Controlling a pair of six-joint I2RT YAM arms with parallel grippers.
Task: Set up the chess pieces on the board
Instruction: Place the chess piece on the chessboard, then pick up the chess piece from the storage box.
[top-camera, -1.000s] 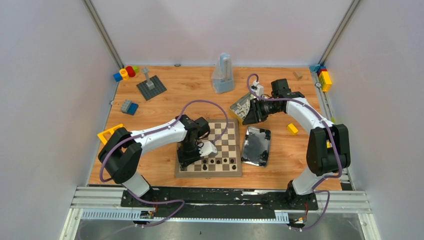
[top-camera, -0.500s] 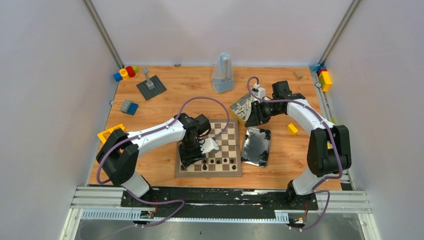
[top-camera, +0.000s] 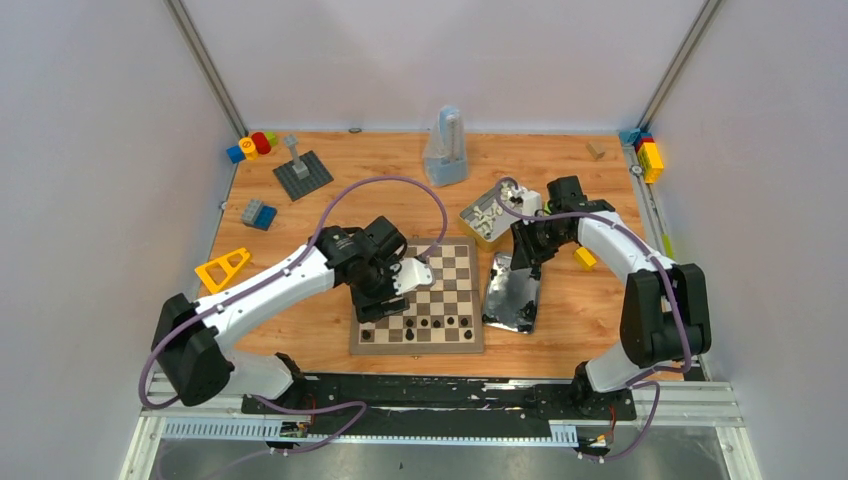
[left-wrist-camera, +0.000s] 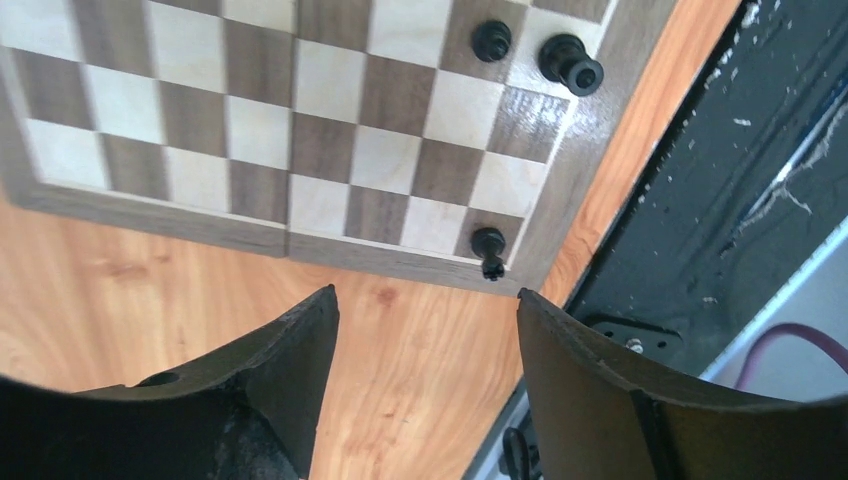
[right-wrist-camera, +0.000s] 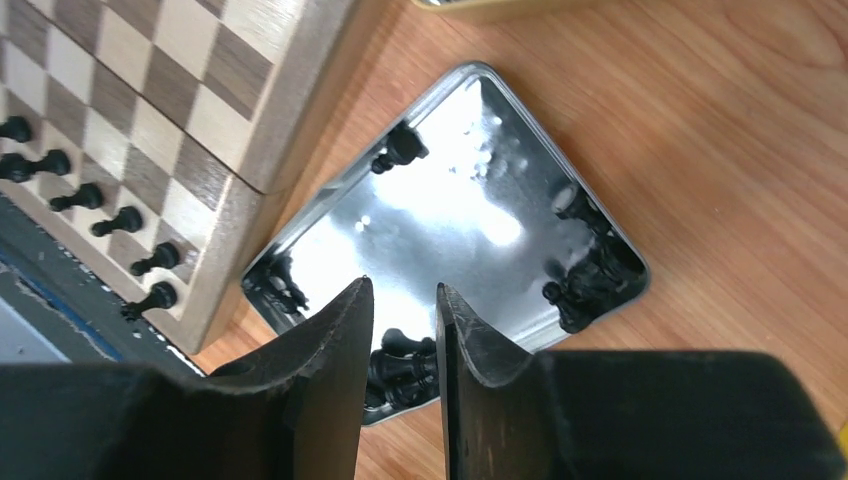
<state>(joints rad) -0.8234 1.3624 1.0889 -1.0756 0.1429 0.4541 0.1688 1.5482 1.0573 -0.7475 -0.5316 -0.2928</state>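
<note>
The board (top-camera: 416, 347) lies mid-table with a row of black chess pieces (top-camera: 432, 323) along its near edge. My left gripper (top-camera: 374, 302) hovers over the board's near-left part. In the left wrist view it (left-wrist-camera: 425, 295) is open and empty. A black piece (left-wrist-camera: 488, 247) stands free on the corner square beyond its fingertips. My right gripper (top-camera: 522, 262) hangs above a shiny tin (right-wrist-camera: 450, 200) holding loose black pieces (right-wrist-camera: 590, 280). Its jaws (right-wrist-camera: 403, 287) stand a narrow gap apart and hold nothing. Pale pieces lie in a second tin (top-camera: 487, 213).
A grey studded plate with a post (top-camera: 302, 172) and coloured toy blocks (top-camera: 252, 146) sit at the back left. A yellow triangle (top-camera: 223, 268) lies left of the board. A clear pointed object (top-camera: 446, 148) stands at the back. A yellow block (top-camera: 585, 258) lies by the right arm.
My left gripper has opened, leaving a black piece on the board's corner square, and lifted away. My right gripper has moved from the tin of pale pieces to above the tin of black ones.
</note>
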